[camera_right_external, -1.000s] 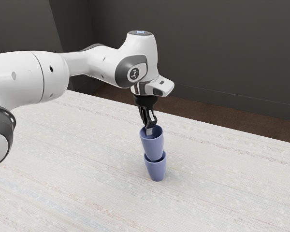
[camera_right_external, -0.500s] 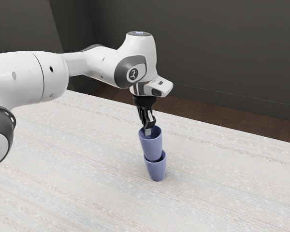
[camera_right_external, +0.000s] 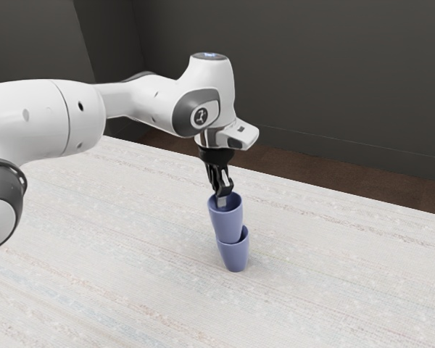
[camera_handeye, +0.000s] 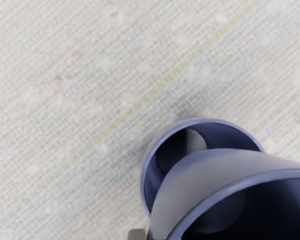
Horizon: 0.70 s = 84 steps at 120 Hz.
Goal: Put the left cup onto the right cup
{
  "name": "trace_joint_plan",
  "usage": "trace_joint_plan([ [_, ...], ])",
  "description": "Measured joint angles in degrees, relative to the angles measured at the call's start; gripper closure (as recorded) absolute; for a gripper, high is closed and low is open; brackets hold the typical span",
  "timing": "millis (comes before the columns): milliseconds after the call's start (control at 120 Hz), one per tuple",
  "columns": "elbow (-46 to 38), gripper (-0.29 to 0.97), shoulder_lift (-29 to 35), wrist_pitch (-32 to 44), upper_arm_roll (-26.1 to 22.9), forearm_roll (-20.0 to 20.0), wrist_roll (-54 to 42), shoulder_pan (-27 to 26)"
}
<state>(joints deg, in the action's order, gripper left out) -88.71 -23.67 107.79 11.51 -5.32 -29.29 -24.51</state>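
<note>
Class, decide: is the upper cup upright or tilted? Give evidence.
Tilted: the upper cup leans toward the exterior view's left, its base nested in the lower cup, which stands upright.

Two blue cups are there: the upper cup [camera_right_external: 224, 214] at the gripper [camera_right_external: 222, 194], the lower cup [camera_right_external: 234, 254] beneath it. One table [camera_right_external: 94, 239].

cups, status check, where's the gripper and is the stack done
Gripper shut on top cup at its rim. Top cup sits in bottom cup, leaning, not yet released. Nothing blocking the way up.
</note>
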Motion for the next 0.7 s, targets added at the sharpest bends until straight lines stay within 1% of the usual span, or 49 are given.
trace_joint_plan([
  [467,-0.7,0.78,-0.6,1.1,-0.1,0.0,0.0,0.1],
  [700,-0.7,0.67,-0.8,1.1,-0.1,-0.5,-0.1,0.1],
])
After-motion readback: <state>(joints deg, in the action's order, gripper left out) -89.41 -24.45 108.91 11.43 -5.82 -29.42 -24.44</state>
